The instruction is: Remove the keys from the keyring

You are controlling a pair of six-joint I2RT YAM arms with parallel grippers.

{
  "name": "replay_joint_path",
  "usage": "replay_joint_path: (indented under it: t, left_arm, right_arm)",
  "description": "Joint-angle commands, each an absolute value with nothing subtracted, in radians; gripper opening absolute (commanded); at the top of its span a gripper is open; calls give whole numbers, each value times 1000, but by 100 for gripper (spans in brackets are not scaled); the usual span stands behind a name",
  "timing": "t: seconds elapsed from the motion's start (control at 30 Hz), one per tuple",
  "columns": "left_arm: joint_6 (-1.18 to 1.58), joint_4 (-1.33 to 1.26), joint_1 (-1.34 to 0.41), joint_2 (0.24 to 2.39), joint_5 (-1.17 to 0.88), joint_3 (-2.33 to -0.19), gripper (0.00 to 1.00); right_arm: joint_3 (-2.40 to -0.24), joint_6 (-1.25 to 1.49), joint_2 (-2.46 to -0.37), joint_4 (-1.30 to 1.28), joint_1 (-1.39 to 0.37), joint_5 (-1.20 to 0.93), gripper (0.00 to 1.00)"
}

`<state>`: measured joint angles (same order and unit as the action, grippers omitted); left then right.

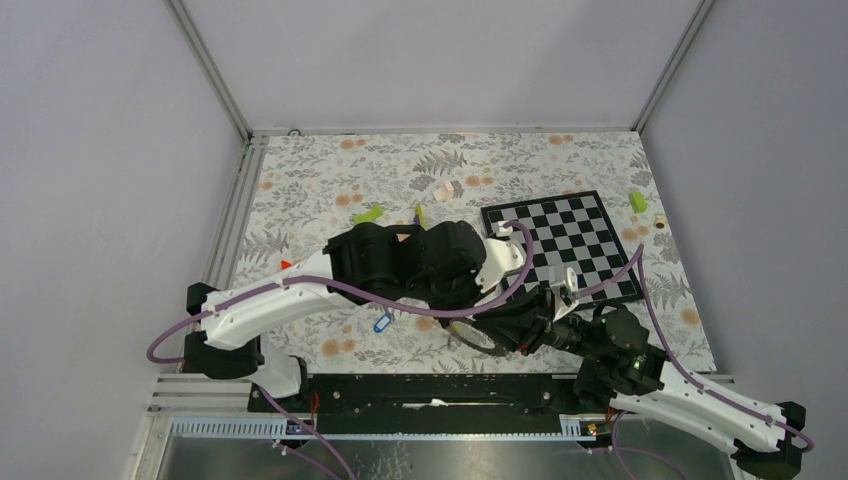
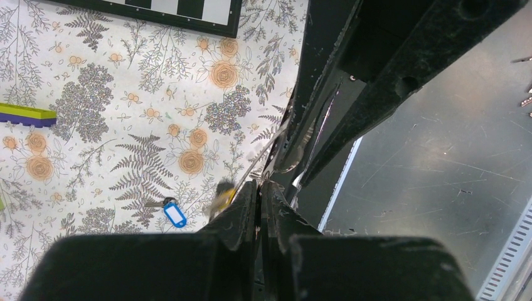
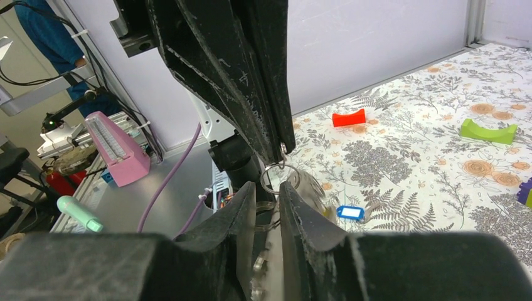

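The keyring [image 1: 478, 338] is a thin metal hoop held in the air near the table's front edge. My left gripper [image 2: 259, 185] is shut on its wire [image 2: 268, 147], reaching down from above. My right gripper [image 3: 266, 188] comes in from the right, its jaws nearly together with the ring [image 3: 273, 179] between them. A yellow-headed key [image 2: 221, 195] hangs from the ring, blurred by swinging; it also shows in the right wrist view [image 3: 325, 212]. A blue-headed key [image 1: 383, 323] lies loose on the floral cloth, also seen from both wrists [image 2: 175, 214] [image 3: 350, 212]. No black key shows.
A checkerboard [image 1: 565, 240] lies at the back right. Lime-green blocks [image 1: 368, 213] [image 1: 637, 201] and a red block [image 1: 286, 263] lie on the cloth. A purple and yellow block [image 2: 25, 115] lies to the left. The black rail [image 1: 420, 390] runs along the near edge, just below both grippers.
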<state>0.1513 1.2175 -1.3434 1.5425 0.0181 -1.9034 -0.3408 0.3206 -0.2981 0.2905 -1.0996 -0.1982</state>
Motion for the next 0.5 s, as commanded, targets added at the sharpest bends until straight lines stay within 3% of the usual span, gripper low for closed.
replay_joint_path:
  t: [0.0,0.47]
  left_arm:
    - [161,1177,-1341,1530,8,-1953,0]
    - [161,1174,-1339,1548,5,-1963,0]
  right_arm:
    - [-336,319,-288,313,-1097,-158,29]
    - [-341,320,-291,323,-1096,-192,40]
